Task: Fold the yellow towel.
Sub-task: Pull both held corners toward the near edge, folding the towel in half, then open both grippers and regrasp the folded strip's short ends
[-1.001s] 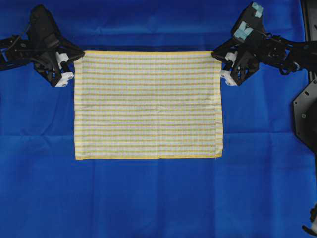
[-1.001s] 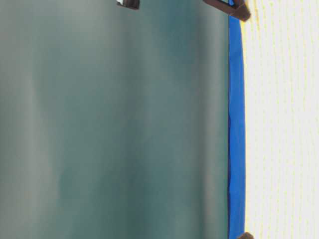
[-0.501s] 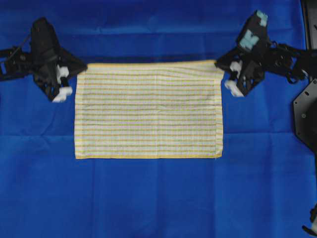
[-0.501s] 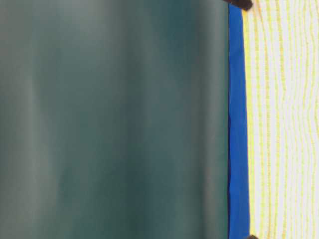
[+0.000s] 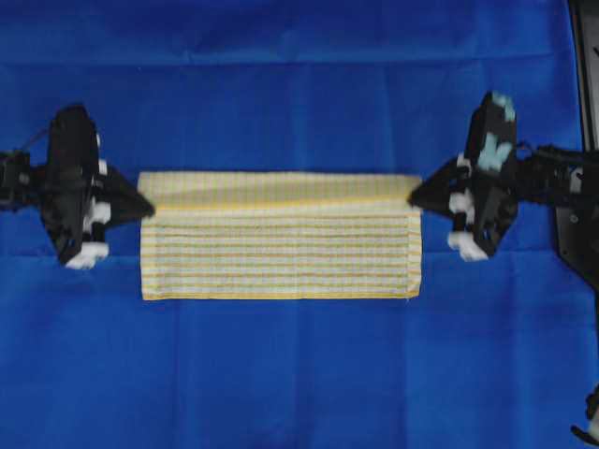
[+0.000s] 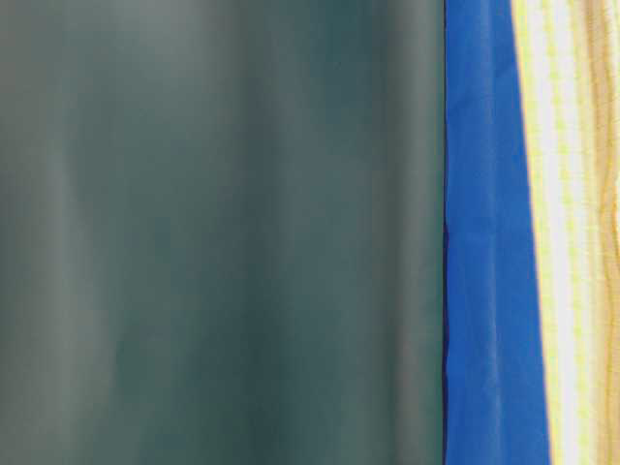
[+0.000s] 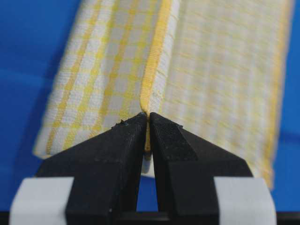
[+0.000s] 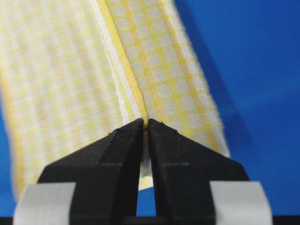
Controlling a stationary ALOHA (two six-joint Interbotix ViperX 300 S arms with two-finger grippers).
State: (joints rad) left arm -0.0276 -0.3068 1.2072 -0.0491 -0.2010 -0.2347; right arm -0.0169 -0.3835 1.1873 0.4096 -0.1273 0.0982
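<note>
Spanning between both grippers (image 5: 142, 208) (image 5: 418, 195), the yellow towel (image 5: 281, 253) hangs pinched.

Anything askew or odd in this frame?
Nothing stands out. The towel lies square on the blue cover, its far edge pinched evenly at both corners by the left gripper and right gripper.

I can't read any text, labels, brand marks or numbers in any view from here; nothing legible anywhere.
</note>
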